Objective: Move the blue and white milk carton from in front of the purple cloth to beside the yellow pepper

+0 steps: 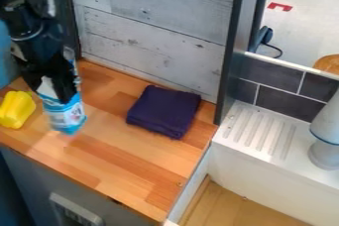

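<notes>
Holding is the step I judge in hand: the blue-and-white carton is over the left part of the bench point(99, 158), nearly upright. I read the pincer point(50, 92) as narrowed onto the carton's upper part, its fingers on opposite sides. I cannot tell whether the base touches the wood. Any move from here calls for constant grip pressure, an upright carton and base clearance confirmed before sideways travel. Just beside it, towards the bench's left end, lies a yellow pepper point(17, 109); a leftward sweep could strike it. Near the back right corner I have a folded purple cloth point(163, 111), a low obstacle on a rightward path. Beyond the right edge, the dark post point(229, 71) limits clearance before the white drainboard point(255, 133), where a pale, rounded object point(324, 154) stands.
</notes>
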Motion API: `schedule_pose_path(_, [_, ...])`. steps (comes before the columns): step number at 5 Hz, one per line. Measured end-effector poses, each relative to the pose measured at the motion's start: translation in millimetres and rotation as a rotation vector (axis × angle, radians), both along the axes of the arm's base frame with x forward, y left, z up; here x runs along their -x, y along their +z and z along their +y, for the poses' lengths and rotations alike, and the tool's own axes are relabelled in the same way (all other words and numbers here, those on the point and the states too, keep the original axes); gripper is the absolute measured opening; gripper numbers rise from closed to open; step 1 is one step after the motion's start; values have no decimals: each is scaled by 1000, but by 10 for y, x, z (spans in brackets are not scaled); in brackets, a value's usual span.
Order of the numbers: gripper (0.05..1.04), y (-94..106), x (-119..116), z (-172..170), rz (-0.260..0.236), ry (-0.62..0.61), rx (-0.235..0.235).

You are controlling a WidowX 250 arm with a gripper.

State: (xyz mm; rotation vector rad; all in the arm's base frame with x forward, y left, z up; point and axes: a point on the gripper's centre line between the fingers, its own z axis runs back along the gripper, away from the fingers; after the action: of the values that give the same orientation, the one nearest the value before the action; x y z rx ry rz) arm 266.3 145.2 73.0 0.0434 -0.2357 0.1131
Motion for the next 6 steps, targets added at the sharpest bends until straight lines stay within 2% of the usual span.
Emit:
schedule_pose_path(1, [831,-103,50,214,32,10,-12])
schedule_pose_path(2, [831,-151,86,373,43,14,-16])
schedule_pose_path(3, [831,-259,139,446,64,8,-10])
schedule_pose_path(4, [873,-273,136,474,45,29,-32])
schedule_pose_path(5, [1021,-271,145,443,34,32,-29])
schedule_pose_path(6, [1010,-188,143,379,23,39,4])
